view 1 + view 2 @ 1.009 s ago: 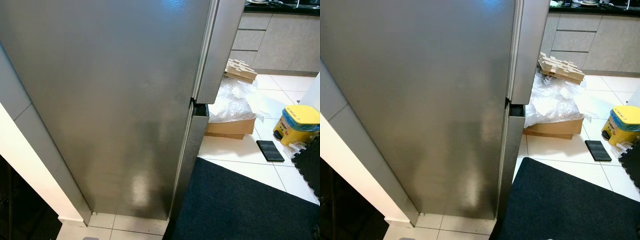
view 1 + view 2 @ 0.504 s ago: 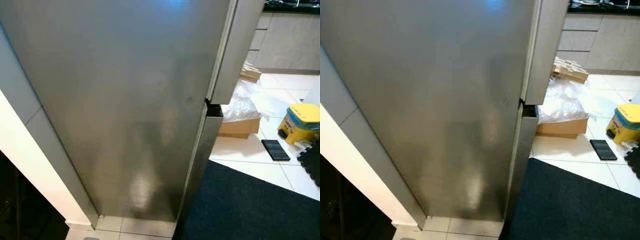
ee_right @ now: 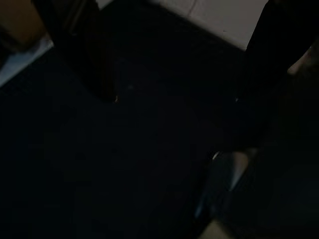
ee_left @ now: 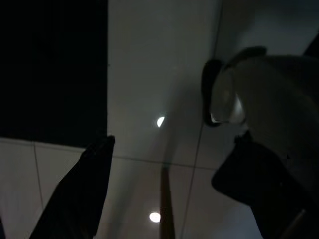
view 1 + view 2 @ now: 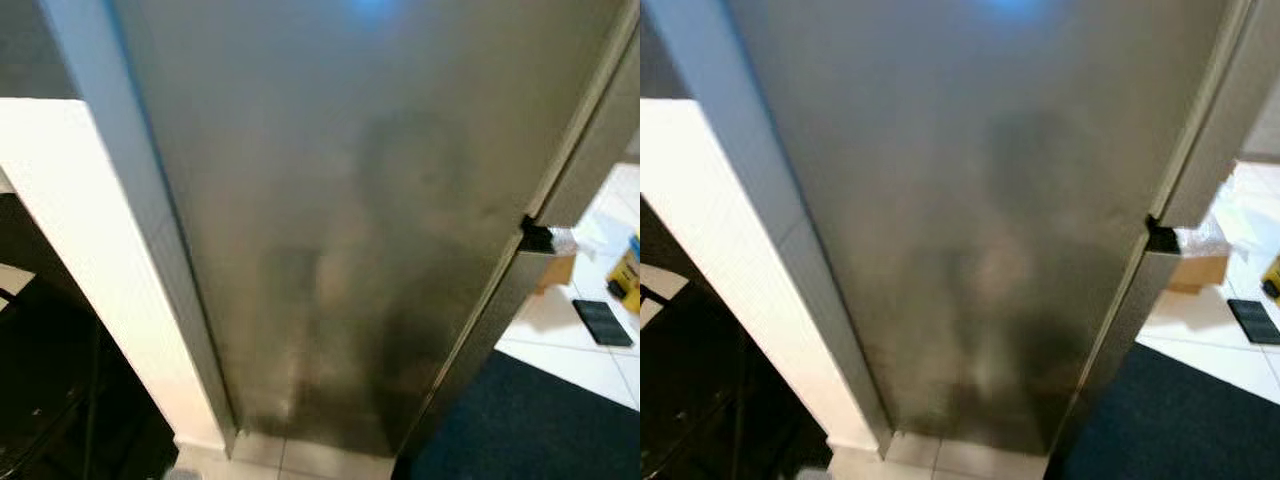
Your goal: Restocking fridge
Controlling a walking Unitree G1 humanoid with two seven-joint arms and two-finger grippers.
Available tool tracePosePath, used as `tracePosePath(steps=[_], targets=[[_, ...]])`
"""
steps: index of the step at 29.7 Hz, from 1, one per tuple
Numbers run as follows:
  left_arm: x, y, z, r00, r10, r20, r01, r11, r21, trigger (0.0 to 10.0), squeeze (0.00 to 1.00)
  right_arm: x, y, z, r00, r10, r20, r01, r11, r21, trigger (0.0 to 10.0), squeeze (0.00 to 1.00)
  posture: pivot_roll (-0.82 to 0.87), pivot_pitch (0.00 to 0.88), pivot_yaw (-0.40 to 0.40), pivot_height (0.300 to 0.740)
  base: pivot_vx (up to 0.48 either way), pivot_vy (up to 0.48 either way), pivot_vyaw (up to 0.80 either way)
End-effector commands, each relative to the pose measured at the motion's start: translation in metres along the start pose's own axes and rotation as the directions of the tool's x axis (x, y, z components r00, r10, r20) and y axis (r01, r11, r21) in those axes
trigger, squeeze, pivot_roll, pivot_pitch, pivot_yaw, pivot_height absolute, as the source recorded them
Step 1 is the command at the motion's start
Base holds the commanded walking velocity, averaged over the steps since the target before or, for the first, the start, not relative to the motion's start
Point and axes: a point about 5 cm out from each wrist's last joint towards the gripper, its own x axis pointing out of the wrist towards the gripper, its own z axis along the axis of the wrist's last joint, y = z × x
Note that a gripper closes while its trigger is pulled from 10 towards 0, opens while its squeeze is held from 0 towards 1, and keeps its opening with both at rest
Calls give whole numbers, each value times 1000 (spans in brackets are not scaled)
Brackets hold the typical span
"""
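Note:
The tall steel fridge (image 5: 380,200) stands close in front of me, blurred, with its doors shut. The gap between its upper and lower doors (image 5: 540,237) shows on its right edge. In the left wrist view my left gripper (image 4: 174,142) hangs open over pale floor tiles (image 4: 149,74), holding nothing. My right gripper (image 3: 174,109) hangs open over the dark mat (image 3: 124,164), also holding nothing.
A white panel (image 5: 90,250) stands left of the fridge, with a dark recess (image 5: 50,400) beyond it. At the right lie a dark blue mat (image 5: 540,430), a cardboard box (image 5: 1200,268), a flat black object (image 5: 603,322) and a yellow bin (image 5: 630,275).
The whole picture has slid right and gone blurred, so the camera has turned left. More of the white panel and the dark recess now show.

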Motion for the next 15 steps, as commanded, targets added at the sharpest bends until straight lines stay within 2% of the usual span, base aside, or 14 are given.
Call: tracePosePath(steps=[1,7,15], targets=[[0,0,-2,1000,-5,-7,5,1000,12,10000,0,0,-4,-3,1000,-14,-7,14,1000,12,10000,0,50,0,5,740,0,0,0],[0,-1,-1,1000,-8,-5,8,1000,12,10000,0,-1,-4,-7,1000,-19,-15,19,1000,19,10000,0,50,0,5,740,0,0,0],[0,-2,0,1000,-11,-2,11,1000,11,10000,0,-1,-6,-10,999,-25,-22,26,999,19,10000,0,49,0,4,740,0,0,-784]])
